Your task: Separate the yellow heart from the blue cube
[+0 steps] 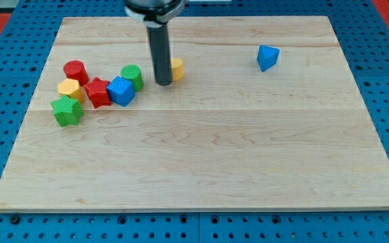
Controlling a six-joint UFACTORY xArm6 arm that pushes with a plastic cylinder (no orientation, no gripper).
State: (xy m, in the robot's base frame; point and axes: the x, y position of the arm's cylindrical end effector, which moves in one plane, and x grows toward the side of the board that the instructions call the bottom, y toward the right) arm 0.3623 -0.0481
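Observation:
The yellow heart lies near the view's top centre, mostly hidden behind my rod. My tip rests on the board right against the heart's left side. The blue cube sits to the view's left of the tip, a short gap away, in a cluster with other blocks. It touches the red star on its left and the green cylinder at its upper right.
The cluster at the view's left also holds a red cylinder, a yellow hexagon block and a green star. A blue pointed block lies alone at the view's upper right. The wooden board sits on a blue pegboard.

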